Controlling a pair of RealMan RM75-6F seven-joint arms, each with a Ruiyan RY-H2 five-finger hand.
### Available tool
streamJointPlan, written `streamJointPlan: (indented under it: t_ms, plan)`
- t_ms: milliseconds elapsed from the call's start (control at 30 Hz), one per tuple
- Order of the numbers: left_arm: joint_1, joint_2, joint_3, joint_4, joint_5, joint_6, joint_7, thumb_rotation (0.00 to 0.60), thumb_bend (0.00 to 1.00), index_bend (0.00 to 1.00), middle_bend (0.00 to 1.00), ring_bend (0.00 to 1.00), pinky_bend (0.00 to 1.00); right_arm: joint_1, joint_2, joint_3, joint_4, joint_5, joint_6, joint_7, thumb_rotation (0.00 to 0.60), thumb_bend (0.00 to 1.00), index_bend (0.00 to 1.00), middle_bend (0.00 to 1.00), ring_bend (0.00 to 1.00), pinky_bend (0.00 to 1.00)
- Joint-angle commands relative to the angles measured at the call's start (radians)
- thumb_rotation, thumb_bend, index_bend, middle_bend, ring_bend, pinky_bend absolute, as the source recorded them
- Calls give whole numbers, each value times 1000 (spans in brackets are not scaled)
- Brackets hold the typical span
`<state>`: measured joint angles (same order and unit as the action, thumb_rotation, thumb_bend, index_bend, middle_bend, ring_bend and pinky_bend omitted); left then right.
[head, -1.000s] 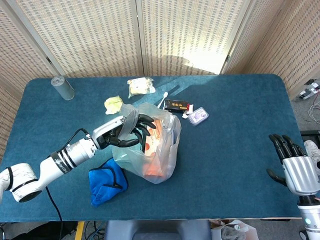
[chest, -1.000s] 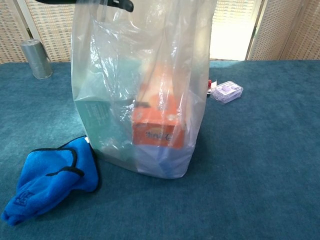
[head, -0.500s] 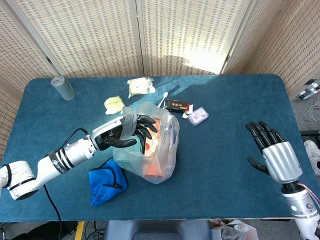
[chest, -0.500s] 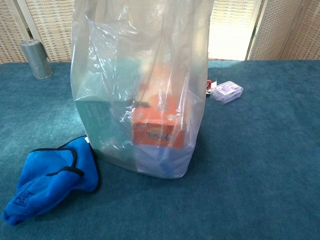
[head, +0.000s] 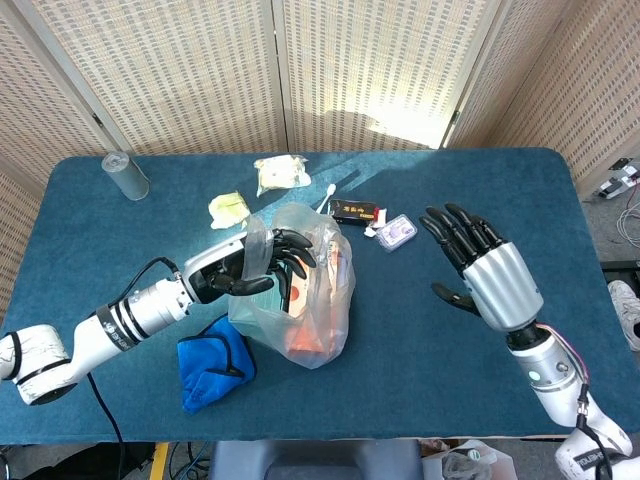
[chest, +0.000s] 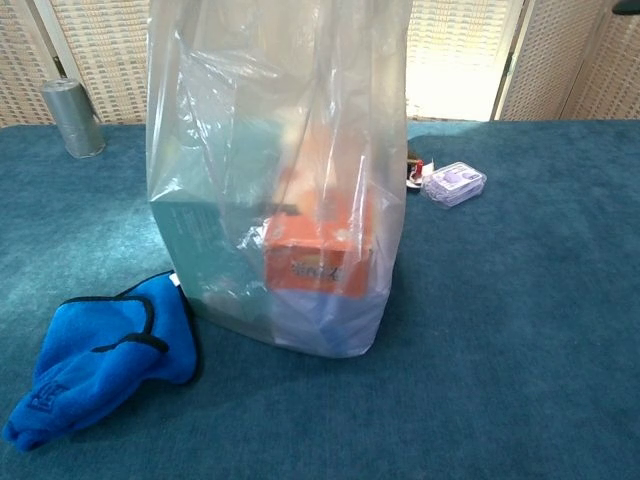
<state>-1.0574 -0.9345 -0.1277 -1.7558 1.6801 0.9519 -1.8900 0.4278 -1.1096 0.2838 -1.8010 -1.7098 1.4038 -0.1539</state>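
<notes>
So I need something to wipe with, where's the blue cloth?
The blue cloth lies near the table's front edge in the head view, left of the plastic bag and touching its base.

A box (chest: 318, 255) stands in the plastic bag (chest: 280, 130), a cloth (chest: 95, 355) just left of it, a can (chest: 72, 117) far behind.

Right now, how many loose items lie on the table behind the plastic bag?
6: a grey can at far left, two yellowish packets, a white stick-like thing, a dark box and a purple case. The bag may hide more.
</notes>
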Motion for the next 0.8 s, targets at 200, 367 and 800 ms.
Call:
streamJointPlan:
  t_ms: [200, 367, 800]
  plan:
    - [-24, 11, 2, -15, 4, -24, -21, 490, 176, 257, 333, 376, 506, 78, -46, 53, -10, 17, -5, 50, 600, 96, 1, 110, 91, 267]
    - [-27, 17, 1, -23, -5, -30, 4, 422, 176, 257, 334, 376, 506, 147, -78, 75, -1, 22, -49, 43, 600, 96, 1, 110, 91, 267]
    - [2, 60, 8, -54, -31, -25, 70, 407, 175, 257, 346, 384, 508, 273, -174, 101, 74, 38, -99, -16, 600, 101, 1, 110, 91, 267]
